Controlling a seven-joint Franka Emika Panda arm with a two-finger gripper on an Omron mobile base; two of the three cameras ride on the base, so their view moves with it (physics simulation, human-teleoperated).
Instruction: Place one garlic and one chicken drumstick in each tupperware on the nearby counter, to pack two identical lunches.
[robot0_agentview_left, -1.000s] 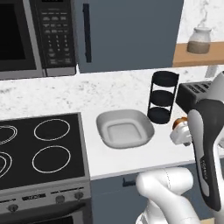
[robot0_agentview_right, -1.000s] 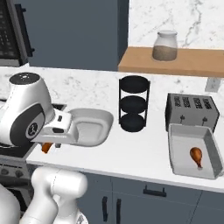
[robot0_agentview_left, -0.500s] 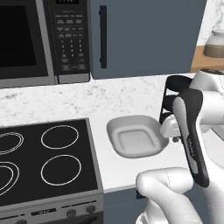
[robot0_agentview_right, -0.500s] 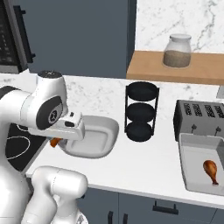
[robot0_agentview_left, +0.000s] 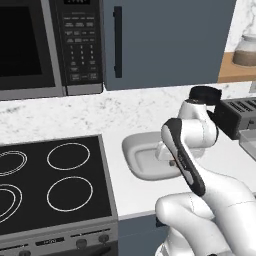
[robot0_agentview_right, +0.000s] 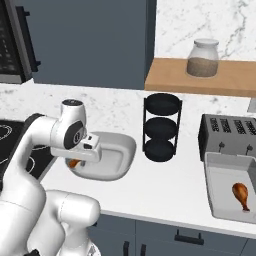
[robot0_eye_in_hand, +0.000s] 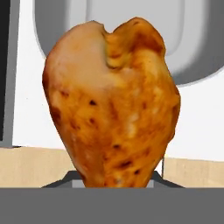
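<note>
- The gripper (robot0_agentview_right: 75, 161) is clamped on a chicken drumstick (robot0_eye_in_hand: 111, 103), its plump end pointing away from the hand, out along the line of the fingers.
- From the right base camera a bit of orange-brown meat peeks out directly under the hand, at the near left rim of the oval tupperware (robot0_agentview_right: 122, 159).
- In the hand camera that oval dish lies straight ahead of the held drumstick, beyond its plump end; white counter (robot0_agentview_right: 170, 185) shows on either side of the meat.
- In the left base camera the hand hangs over the oval dish (robot0_agentview_left: 132, 155), with the arm's forearm crossing in front of it, and a grey fingertip shows below the hand there.
- Well off to the gripper's right, past a black three-tier stand (robot0_agentview_right: 161, 127), sits the rectangular tupperware (robot0_agentview_right: 215, 197) with a second drumstick (robot0_agentview_right: 242, 195) lying in it, bone end toward the front edge of the counter.
- A dark toaster (robot0_agentview_right: 227, 137) stands just behind that tray.
- To the gripper's left is the black stovetop (robot0_agentview_left: 50, 185).
- Above and to the right, a wooden shelf (robot0_agentview_right: 200, 80) carries a glass jar (robot0_agentview_right: 202, 58).
</note>
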